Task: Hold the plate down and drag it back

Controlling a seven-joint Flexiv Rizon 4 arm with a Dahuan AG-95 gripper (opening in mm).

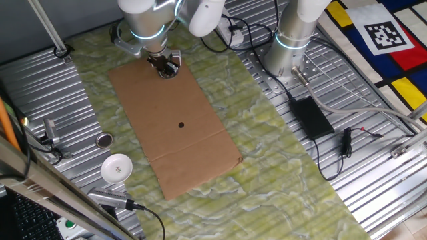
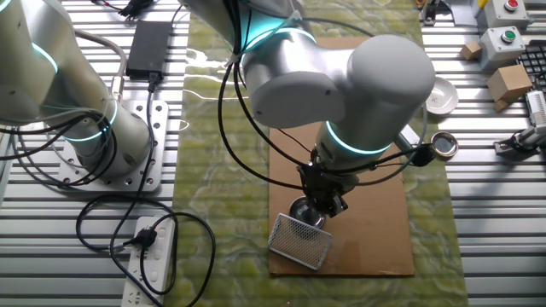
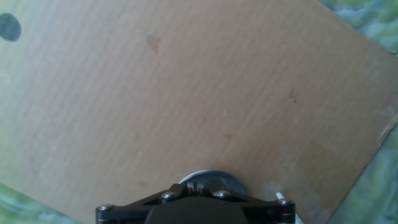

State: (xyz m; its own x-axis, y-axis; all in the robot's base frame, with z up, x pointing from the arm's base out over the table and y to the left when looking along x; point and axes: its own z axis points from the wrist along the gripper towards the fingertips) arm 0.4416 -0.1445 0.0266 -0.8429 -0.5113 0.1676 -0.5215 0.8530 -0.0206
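Note:
The plate [image 2: 302, 210] is a small round silvery metal disc lying on the brown cardboard sheet [image 1: 180, 127], near the sheet's end closest to the arm's base. My gripper [image 2: 321, 205] points straight down with its fingertips pressed on top of the plate. The jaws look shut, side by side, with nothing between them. In the hand view only the plate's far rim [image 3: 214, 177] shows above the gripper [image 3: 198, 185]. In one fixed view the gripper [image 1: 166, 68] hides most of the plate [image 1: 172, 72].
A wire mesh piece [image 2: 300, 240] lies right beside the plate at the cardboard's corner. A black dot [image 1: 181, 124] marks the sheet's middle. A white round dish [image 1: 117, 167] and a small metal ring [image 1: 103, 140] sit off the sheet. A second arm's base [image 1: 287, 53], a power brick [image 1: 310, 117] and cables lie alongside.

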